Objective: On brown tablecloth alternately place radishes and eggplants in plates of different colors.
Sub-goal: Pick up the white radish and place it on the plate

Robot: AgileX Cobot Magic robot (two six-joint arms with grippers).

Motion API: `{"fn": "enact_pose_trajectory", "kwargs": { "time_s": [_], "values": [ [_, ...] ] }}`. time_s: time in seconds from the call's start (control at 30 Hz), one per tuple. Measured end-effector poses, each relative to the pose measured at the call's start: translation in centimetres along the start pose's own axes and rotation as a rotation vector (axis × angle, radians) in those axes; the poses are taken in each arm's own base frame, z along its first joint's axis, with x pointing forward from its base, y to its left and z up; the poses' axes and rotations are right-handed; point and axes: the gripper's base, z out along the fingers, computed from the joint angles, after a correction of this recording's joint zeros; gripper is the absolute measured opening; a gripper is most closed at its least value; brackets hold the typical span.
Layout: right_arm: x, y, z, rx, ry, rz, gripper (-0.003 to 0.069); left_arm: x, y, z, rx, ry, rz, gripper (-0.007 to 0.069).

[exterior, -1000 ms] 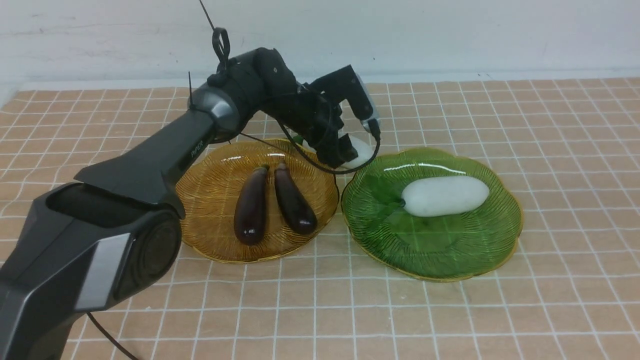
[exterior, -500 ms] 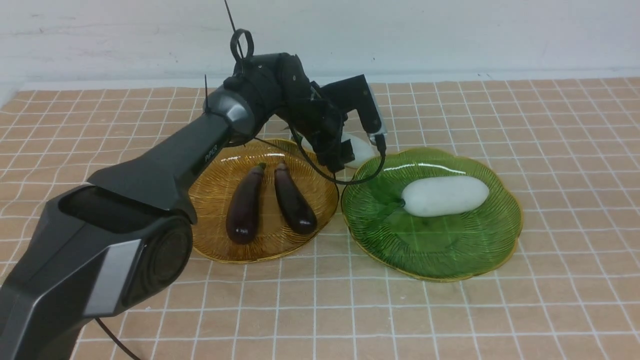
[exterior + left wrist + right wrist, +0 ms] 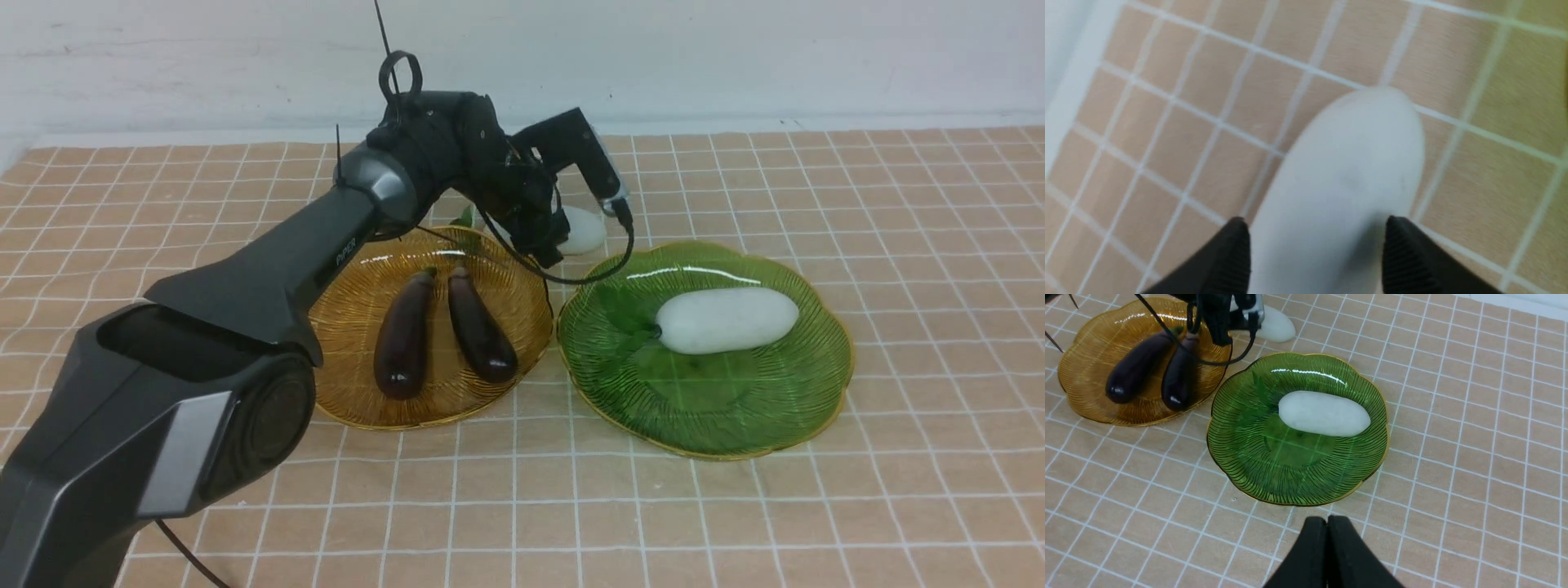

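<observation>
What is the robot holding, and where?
The left jaws are either side of the far radish, at the sides of its body, but whether they grip it is unclear; the right jaws hold nothing.

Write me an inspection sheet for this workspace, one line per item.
Surface: brown tablecloth, white grid, slightly wrinkled.
Job's things: left eggplant and right eggplant in the amber plate; plated radish in the green plate; loose radish on the cloth behind both plates.
Clutter: nothing seen.
Grippers: left gripper, fingers either side of the loose radish, grip unclear; right gripper shut, empty.
Cables: black cable loops from the left wrist above the gap between the plates.
Surroundings: white wall behind the cloth.
</observation>
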Motion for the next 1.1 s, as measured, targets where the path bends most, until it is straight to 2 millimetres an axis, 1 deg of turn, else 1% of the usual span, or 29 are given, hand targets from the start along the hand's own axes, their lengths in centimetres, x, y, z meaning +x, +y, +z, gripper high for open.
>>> {"fn": "enact_pose_trajectory", "kwargs": {
  "time_s": [0.1, 0.37, 0.63, 0.7, 0.83, 0.93, 1.0, 1.1],
  "values": [
    [0.0, 0.0, 0.0, -0.002, 0.0, 0.001, -0.0015, -0.3, 0.6, -0.7, -0.037, 0.009, -0.078, 0.0369],
    [0.0, 0.0, 0.0, -0.002, 0.0, 0.001, -0.0015, -0.2, 1.0, -1.0, -0.08, 0.023, -0.211, 0.0363],
    [0.0, 0.0, 0.0, -0.002, 0.0, 0.001, -0.0015, -0.5, 0.9, -1.0, -0.089, 0.013, -0.156, 0.0349],
    [0.0, 0.0, 0.0, -0.002, 0.0, 0.001, -0.0015, -0.8, 0.6, -0.9, -0.085, 0.01, -0.117, 0.0333],
    [0.0, 0.0, 0.0, -0.002, 0.0, 0.001, -0.0015, -1.3, 0.0, -0.9, -0.081, 0.003, -0.079, 0.0335],
    [0.0, 0.0, 0.0, -0.003, 0.0, 0.001, -0.0015, -1.5, -0.1, -0.9, -0.082, 0.004, -0.061, 0.0383],
    [0.0, 0.0, 0.0, -0.003, 0.0, 0.001, -0.0015, -1.5, -0.1, -0.9, -0.085, 0.006, -0.054, 0.0449],
    [0.0, 0.0, 0.0, -0.003, 0.0, 0.001, -0.0015, -1.4, 0.0, -1.0, -0.096, 0.019, -0.033, 0.059]
  ]
}}
